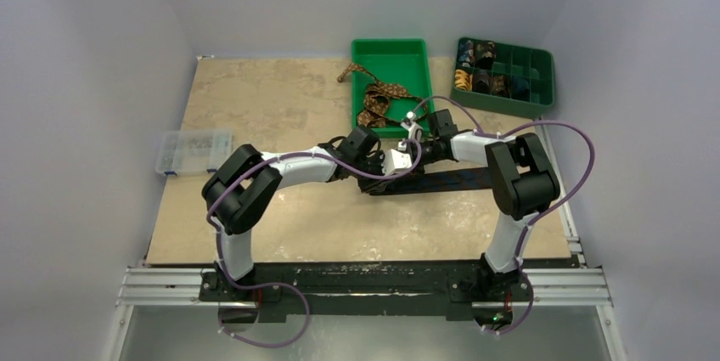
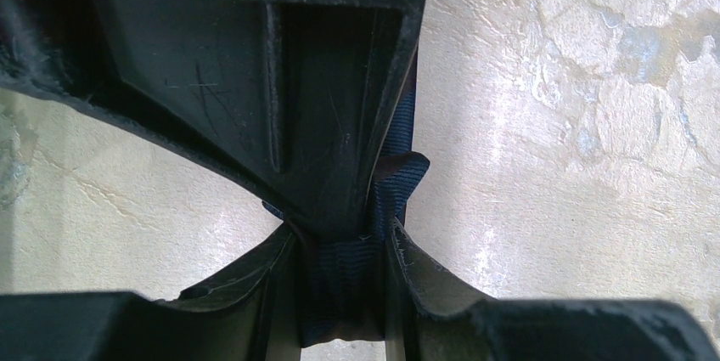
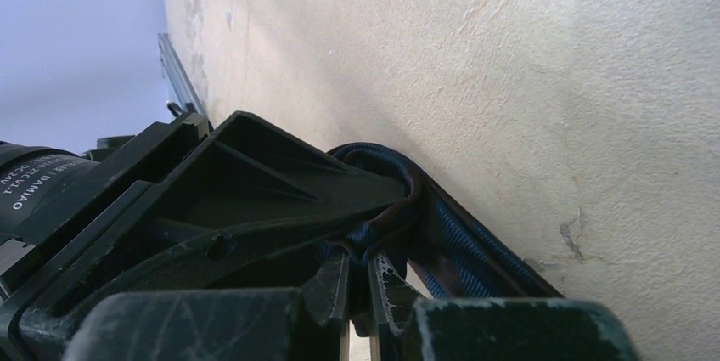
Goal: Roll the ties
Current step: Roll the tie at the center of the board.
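Note:
A dark navy tie [image 1: 458,179] lies stretched across the middle of the table. Both grippers meet at its left end. My left gripper [image 1: 374,176] is shut on the navy fabric, which shows pinched between its fingers in the left wrist view [image 2: 344,289]. My right gripper [image 1: 394,171] is shut on a fold of the same tie, seen in the right wrist view [image 3: 458,251], close against the left gripper. A brown patterned tie [image 1: 379,99] lies loosely piled in the green tray [image 1: 418,48], one end hanging over its left rim.
A green compartment box [image 1: 543,81] with several rolled ties stands at the back right. A clear plastic box [image 1: 194,152] sits at the table's left edge. Purple cables loop off both arms. White walls close in on three sides.

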